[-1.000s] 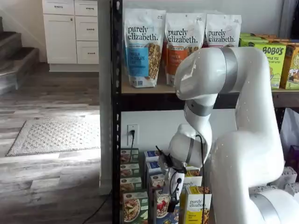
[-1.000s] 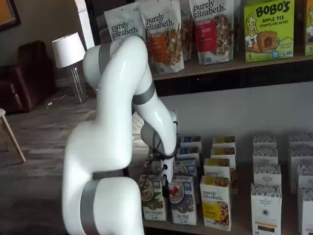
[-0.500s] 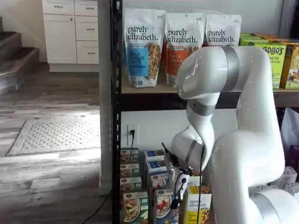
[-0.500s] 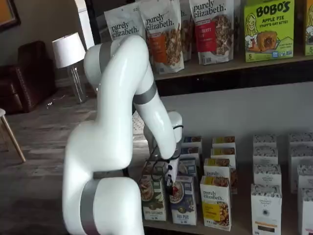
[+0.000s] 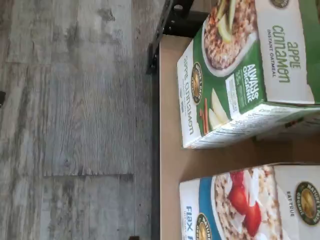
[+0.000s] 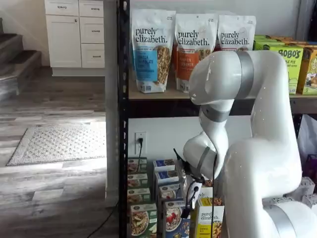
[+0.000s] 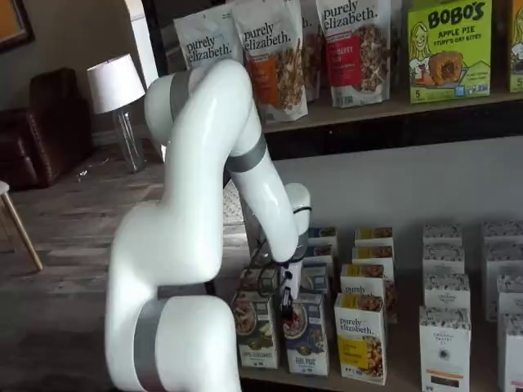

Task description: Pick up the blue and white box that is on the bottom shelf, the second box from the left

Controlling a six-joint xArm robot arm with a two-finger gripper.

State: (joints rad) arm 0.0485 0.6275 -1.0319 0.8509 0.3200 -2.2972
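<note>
Fingers (image 7: 286, 307), black and paired under a white gripper body, appear in both shelf views, low and right of centre in one, low and centre in the other (image 6: 186, 212). They are spread as wide as they go and hold nothing. Their tips hang just in front of the top edge of the blue and white box (image 7: 306, 335), and contact cannot be confirmed.

That small upright carton has a dark blue front with a cereal bowl and red berries. It stands at the front of its row on the bottom shelf (image 5: 170, 125), a tan board with a black steel front rail. In the wrist view the same carton (image 5: 240, 205) shows the words "Flax" and "Nature's Path".

Just beside it, with a narrow gap between them, stands the green and white "apple cinnamon" oatmeal carton (image 5: 240, 65). In a shelf view this green carton (image 7: 255, 331) is left of the blue one, and the yellow and white "purely elizabeth" carton (image 7: 361, 339) is to its right. More cartons of each kind stand in rows behind them.

The white jointed robot arm (image 6: 262, 148) fills the right half of a shelf view and folds down to the wrist. Tall "purely elizabeth" granola pouches (image 6: 151, 49) stand on the shelf above. Grey wood-plank floor (image 5: 75, 125) lies beyond the shelf rail in the wrist view.
</note>
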